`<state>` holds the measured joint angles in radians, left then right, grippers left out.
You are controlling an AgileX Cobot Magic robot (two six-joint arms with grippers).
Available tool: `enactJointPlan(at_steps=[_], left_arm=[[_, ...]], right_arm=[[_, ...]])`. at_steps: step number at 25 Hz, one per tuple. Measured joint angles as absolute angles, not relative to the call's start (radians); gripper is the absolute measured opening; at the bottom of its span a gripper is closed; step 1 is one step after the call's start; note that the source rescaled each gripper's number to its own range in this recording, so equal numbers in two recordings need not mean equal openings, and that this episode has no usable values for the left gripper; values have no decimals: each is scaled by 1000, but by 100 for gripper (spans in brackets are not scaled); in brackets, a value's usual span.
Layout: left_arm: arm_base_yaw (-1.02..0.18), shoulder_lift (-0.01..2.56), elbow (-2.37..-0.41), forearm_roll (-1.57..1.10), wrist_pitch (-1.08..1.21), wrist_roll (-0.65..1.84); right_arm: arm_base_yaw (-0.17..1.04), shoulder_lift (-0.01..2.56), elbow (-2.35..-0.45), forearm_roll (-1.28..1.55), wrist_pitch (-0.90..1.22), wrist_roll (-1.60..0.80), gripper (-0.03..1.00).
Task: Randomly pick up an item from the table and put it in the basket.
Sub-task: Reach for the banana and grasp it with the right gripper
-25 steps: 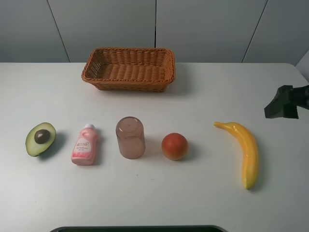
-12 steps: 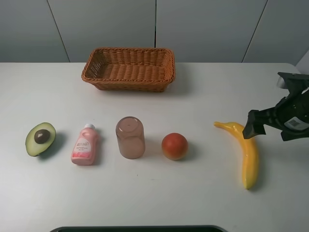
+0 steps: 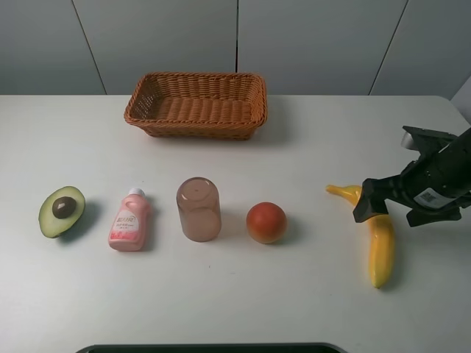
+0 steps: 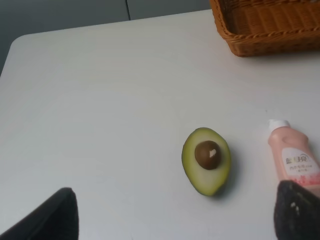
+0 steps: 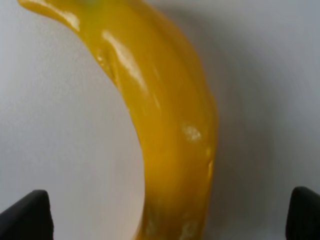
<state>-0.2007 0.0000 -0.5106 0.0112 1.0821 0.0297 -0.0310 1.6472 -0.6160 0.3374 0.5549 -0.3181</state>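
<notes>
While the banana (image 3: pixel 381 248) lies on the white table (image 3: pixel 309 147) at its right side, well apart from the basket (image 3: pixel 193 126), the right gripper (image 3: pixel 391 212) sits over its upper half. Jaws spread wide: the wrist view shows one black fingertip on each side of the glossy yellow skin, table visible in both gaps, no contact. Stem end pokes out to the left of the gripper; the far tip points toward the near edge. Basket at the back: brown woven wicker, rectangular, flared sides, woven floor in plain sight. Row to the banana's left: round red-orange fruit (image 3: pixel 266 222), translucent brownish cup (image 3: pixel 199 209) apparently mouth-down, pink bottle (image 3: pixel 129 220) with white cap lying flat, halved avocado (image 3: pixel 62 211) cut face up. Left gripper (image 4: pixel 175 222) above the table near the avocado, jaws apart, holding nothing.
</notes>
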Motion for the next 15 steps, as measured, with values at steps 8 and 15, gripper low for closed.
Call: enactJointPlan(at_steps=[8, 15], left_arm=[[-201, 0, -511, 11, 1082, 32], [-201, 0, -511, 11, 1082, 34]], right_arm=[[-31, 1719, -616, 351, 553, -330, 100], [-31, 1744, -618, 353, 548, -333, 93]])
